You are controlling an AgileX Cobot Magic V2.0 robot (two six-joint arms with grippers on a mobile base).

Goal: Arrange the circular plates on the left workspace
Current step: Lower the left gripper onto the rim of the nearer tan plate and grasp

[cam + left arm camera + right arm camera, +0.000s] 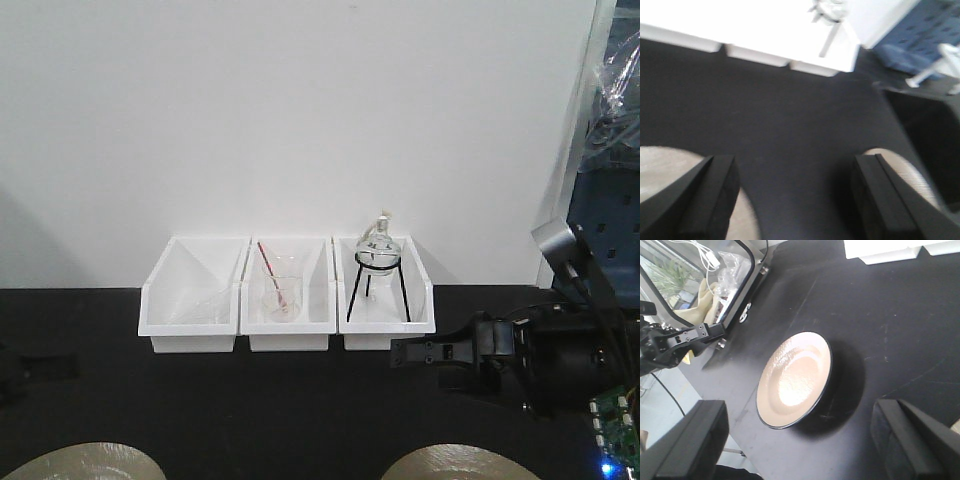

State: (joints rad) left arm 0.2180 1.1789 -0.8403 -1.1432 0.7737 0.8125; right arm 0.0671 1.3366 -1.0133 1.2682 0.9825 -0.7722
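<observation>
Right end effector (800, 412) spread wide, empty, clear of plate (795, 380).

A white left bin (193, 297), a middle bin (290, 305) and a right bin (388, 310) are set side by side at the far side, before a white wall (300, 110). In the left bin something of clear glass is seen, too faint to name. In the middle bin a glass beaker (283, 295) is stood with a red rod (268, 262) leaning in it. In the right bin a round flask (378, 246) is held on a black tripod (402, 292). A blue rack (610, 205) is seen at the far right.
</observation>
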